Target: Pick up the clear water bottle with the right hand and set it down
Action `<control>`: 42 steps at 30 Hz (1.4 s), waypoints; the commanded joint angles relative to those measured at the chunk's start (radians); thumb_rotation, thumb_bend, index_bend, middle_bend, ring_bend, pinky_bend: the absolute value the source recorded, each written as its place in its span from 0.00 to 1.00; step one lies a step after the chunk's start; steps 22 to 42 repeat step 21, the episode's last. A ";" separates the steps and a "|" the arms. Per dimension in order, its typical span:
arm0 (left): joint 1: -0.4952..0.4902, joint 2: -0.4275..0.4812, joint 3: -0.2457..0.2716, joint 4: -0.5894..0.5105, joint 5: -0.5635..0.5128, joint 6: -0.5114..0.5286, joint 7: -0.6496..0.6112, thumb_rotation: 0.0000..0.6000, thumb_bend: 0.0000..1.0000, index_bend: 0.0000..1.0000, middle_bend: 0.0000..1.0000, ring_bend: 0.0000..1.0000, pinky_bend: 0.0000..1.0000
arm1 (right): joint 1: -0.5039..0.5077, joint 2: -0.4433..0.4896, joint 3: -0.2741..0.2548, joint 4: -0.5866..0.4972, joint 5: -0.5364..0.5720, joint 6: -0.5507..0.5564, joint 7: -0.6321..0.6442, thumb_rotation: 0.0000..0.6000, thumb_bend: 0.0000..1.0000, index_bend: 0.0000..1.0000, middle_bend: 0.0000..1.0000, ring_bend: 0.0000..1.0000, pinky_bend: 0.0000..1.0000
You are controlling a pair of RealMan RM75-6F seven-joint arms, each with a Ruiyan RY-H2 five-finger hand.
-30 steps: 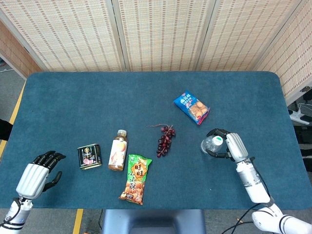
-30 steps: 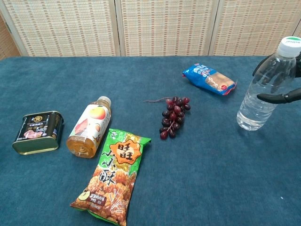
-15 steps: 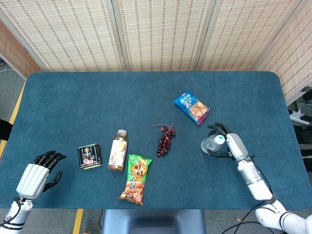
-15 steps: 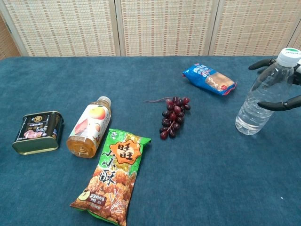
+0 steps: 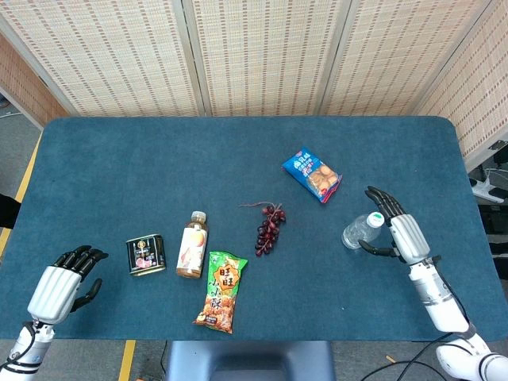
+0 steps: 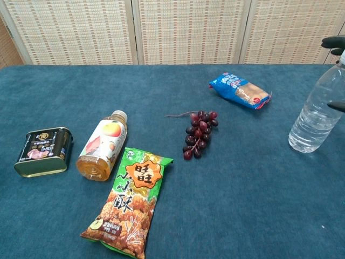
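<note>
The clear water bottle (image 5: pixel 359 231) (image 6: pixel 317 111) has a white cap and stands at the table's right side, its base on the cloth. It stands upright, free of my right hand (image 5: pixel 399 231). That hand is beside the bottle with its fingers (image 6: pixel 333 42) spread above the cap and its thumb (image 6: pixel 337 106) by the bottle's side. No finger wraps around the bottle. My left hand (image 5: pixel 60 287) hovers at the front left corner, fingers loosely apart, holding nothing.
A blue snack packet (image 5: pixel 311 175) lies behind the bottle. Purple grapes (image 5: pixel 269 226), a lying juice bottle (image 5: pixel 191 244), a green snack bag (image 5: pixel 221 291) and a small tin (image 5: pixel 146 254) spread across the front middle. The table's right edge (image 5: pixel 467 171) is close.
My right hand has opened its fingers off the bottle and shifted right. The bottle has moved right with it and now stands upright. The left hand has stayed still.
</note>
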 commanded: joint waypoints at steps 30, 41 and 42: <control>-0.011 -0.009 0.002 -0.001 0.006 -0.016 0.027 1.00 0.40 0.26 0.27 0.20 0.34 | -0.248 0.246 -0.099 -0.441 -0.022 0.182 -0.715 1.00 0.16 0.00 0.00 0.00 0.08; -0.011 -0.009 0.002 -0.001 0.006 -0.016 0.027 1.00 0.40 0.26 0.27 0.20 0.34 | -0.248 0.246 -0.099 -0.441 -0.022 0.182 -0.715 1.00 0.16 0.00 0.00 0.00 0.08; -0.011 -0.009 0.002 -0.001 0.006 -0.016 0.027 1.00 0.40 0.26 0.27 0.20 0.34 | -0.248 0.246 -0.099 -0.441 -0.022 0.182 -0.715 1.00 0.16 0.00 0.00 0.00 0.08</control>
